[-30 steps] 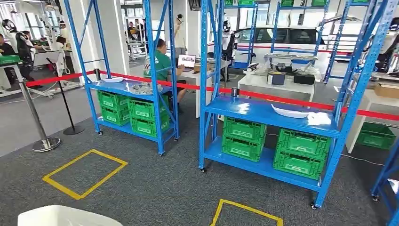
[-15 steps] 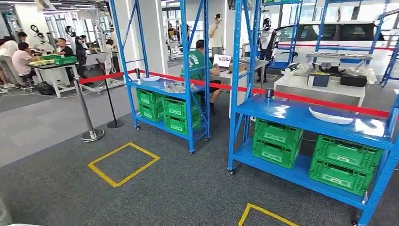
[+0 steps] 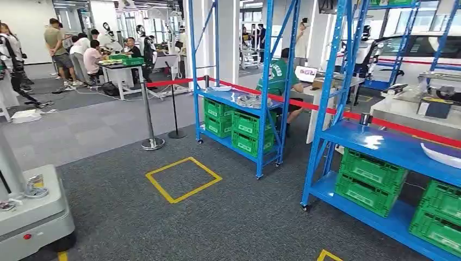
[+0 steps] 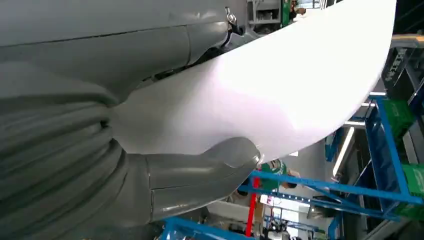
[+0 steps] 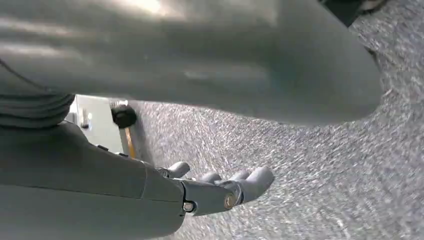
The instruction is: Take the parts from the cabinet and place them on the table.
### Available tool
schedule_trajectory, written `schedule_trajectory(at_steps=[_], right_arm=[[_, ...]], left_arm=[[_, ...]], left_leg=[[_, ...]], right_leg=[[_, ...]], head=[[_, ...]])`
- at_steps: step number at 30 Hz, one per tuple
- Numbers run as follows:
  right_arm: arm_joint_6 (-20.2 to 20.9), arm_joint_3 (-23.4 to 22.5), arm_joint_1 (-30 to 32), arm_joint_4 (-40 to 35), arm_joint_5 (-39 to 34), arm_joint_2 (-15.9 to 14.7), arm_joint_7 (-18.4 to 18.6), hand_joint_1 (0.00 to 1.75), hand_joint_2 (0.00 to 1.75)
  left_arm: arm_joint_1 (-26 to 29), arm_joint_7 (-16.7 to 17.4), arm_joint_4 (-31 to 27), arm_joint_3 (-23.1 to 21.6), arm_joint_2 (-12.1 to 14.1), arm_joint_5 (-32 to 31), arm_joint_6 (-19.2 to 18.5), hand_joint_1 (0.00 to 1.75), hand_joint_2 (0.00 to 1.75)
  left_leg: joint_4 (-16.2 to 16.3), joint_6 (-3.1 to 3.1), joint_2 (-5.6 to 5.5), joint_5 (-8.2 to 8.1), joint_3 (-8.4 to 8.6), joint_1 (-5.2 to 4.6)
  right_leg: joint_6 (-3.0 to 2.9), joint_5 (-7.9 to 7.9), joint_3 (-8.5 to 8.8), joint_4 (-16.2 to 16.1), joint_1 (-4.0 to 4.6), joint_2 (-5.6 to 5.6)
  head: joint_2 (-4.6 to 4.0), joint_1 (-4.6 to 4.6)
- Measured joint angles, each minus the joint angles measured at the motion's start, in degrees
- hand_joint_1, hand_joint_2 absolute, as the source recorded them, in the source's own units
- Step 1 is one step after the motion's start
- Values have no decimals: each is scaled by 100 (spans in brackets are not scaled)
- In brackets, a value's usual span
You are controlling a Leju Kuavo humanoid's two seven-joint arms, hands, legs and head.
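We carry a white curved part (image 4: 280, 95) in our left hand (image 4: 150, 165), the thick grey thumb pressed against its underside, with blue racks behind it in the left wrist view. Our right hand (image 5: 220, 187) hangs over grey carpet (image 5: 310, 175), fingers loosely apart and holding nothing. From the head view the nearer blue cabinet (image 3: 380, 144) stands at three o'clock, another white part (image 3: 443, 155) lying on its shelf at the picture's edge, with green crates (image 3: 369, 174) below. A second blue rack (image 3: 239, 98) with metal pieces on its shelf stands at twelve o'clock, a red barrier tape (image 3: 174, 81) running behind it, and a yellow floor square (image 3: 184, 178) lies between us and it. At eight o'clock sits a low grey cart (image 3: 32, 212); people gather around a white bench (image 3: 122, 70) at eleven o'clock, and one person in green (image 3: 280, 76) sits behind the rack. We judge the carry to be under way, the bench for delivery not yet identifiable. The risks: the smooth, wide part could slide off a grip that seems to rest mostly on the thumb, its far end could clip a rack upright or the cart in passing, and a stanchion (image 3: 149, 117) stands close to the open lane.
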Motion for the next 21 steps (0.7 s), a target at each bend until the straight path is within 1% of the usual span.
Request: schedule_trajectory(at_steps=[1,2,3,4,5,6,7,8,10,11,12,13,14,15,16,17,18,19,20,21], right_arm=[[11,2,7,0,-4,0,37,0,0],[31,2,12,-2,-35,-2,72,0,0],[31,2,13,-2,-55,-2,96,0,0],[28,2,6,-2,-66,-2,127,0,0],[20,2,4,-2,-96,-9,136,0,0],[0,2,10,-2,-105,-18,144,0,0],[-11,2,6,-2,-105,-17,153,0,0],[-13,2,3,-2,-105,-20,157,0,0],[-13,2,-8,-2,-107,-20,160,0,0],[-7,2,-6,-2,-114,-18,145,0,0],[0,2,1,-2,-147,-13,103,0,0],[4,2,5,-2,-181,-15,50,0,0],[6,0,25,-2,-206,-22,13,0,0],[13,0,51,-2,-212,-31,15,0,0],[13,0,69,-2,-225,-42,28,0,0],[13,-2,81,-2,-236,-48,48,0,0],[11,-4,83,-2,-247,-50,72,0,0],[9,-4,81,-2,-262,-50,94,0,0],[-15,-4,78,-2,-282,-50,118,0,0],[-31,-7,78,-2,-304,-48,111,0,0]], left_arm=[[2,0,2,2,-2,11,-11,175,175],[-1,-4,4,2,-7,33,-32,175,175],[-9,-7,7,2,-11,37,-50,175,175],[-26,-4,13,2,-13,44,-68,175,175],[-53,0,20,0,-26,48,-81,175,175],[-89,4,26,-2,-42,57,-94,175,175],[-128,19,31,-7,-46,68,-107,175,175],[-144,17,26,-11,-50,72,-114,175,175],[-140,28,26,-17,-70,70,-114,175,175],[-128,31,24,-17,-76,63,-114,175,175],[-112,28,22,-17,-76,39,-114,175,175],[-113,15,17,-17,-79,0,-105,175,175],[-133,9,24,-26,-81,-46,-105,175,175],[-147,-2,33,-48,-87,-83,-120,175,175],[-148,-29,50,-88,-94,-145,-144,175,175],[-147,-87,76,-124,-96,-231,-173,175,175],[-148,-142,94,-160,-96,-322,-181,175,175],[-153,-184,107,-195,-96,-378,-184,175,175],[-166,-205,120,-232,-98,-418,-190,175,175],[-191,-208,131,-262,-101,-431,-206,175,175]], left_leg=[[13,4,-89,4,-13,-3],[26,2,-187,4,-14,-2],[36,-3,-265,7,-13,0],[51,-18,-352,6,-13,4],[74,-44,-426,-2,-18,11],[92,-75,-474,-3,-41,13],[117,-128,-559,-8,-76,0],[100,-165,-591,14,-93,11],[60,-216,-651,37,-126,31],[39,-260,-709,54,-146,31],[80,-265,-629,41,-146,33],[234,-272,-220,-85,-210,4],[571,-290,-25,-320,-374,6],[994,-310,48,-547,-568,16],[1440,-325,75,-742,-772,25],[1742,-341,83,-827,-912,30],[1777,-349,93,-769,-924,38],[1575,-356,113,-604,-809,42],[1144,-356,158,-365,-577,47],[641,-356,267,-141,-305,52]], right_leg=[[-8,-6,-127,218,3,6],[-21,147,-97,112,5,16],[-35,367,37,-203,2,25],[-52,651,269,-726,-4,69],[-64,898,521,-1271,-16,234],[-71,821,607,-1489,-32,537],[-82,849,602,-1529,-5,474],[-100,854,598,-1523,2,415],[-146,860,604,-1523,43,363],[-188,876,616,-1550,31,299],[-253,923,641,-1614,-14,211],[-294,935,653,-1636,-9,144],[-317,942,651,-1637,0,70],[-324,939,647,-1636,11,-12],[-332,933,643,-1636,19,-109],[-337,929,636,-1635,26,-198],[-334,925,637,-1634,28,-285],[-326,917,639,-1633,27,-361],[-312,907,648,-1628,26,-438],[-289,892,664,-1622,23,-506]], head=[[0,2],[0,0],[0,0],[0,0],[0,0],[0,-2],[0,2],[0,-2],[0,0],[0,0],[0,-2],[0,-9],[0,-9],[0,-7],[0,-9],[0,-9],[0,-7],[0,-9],[0,-9],[0,-9]])
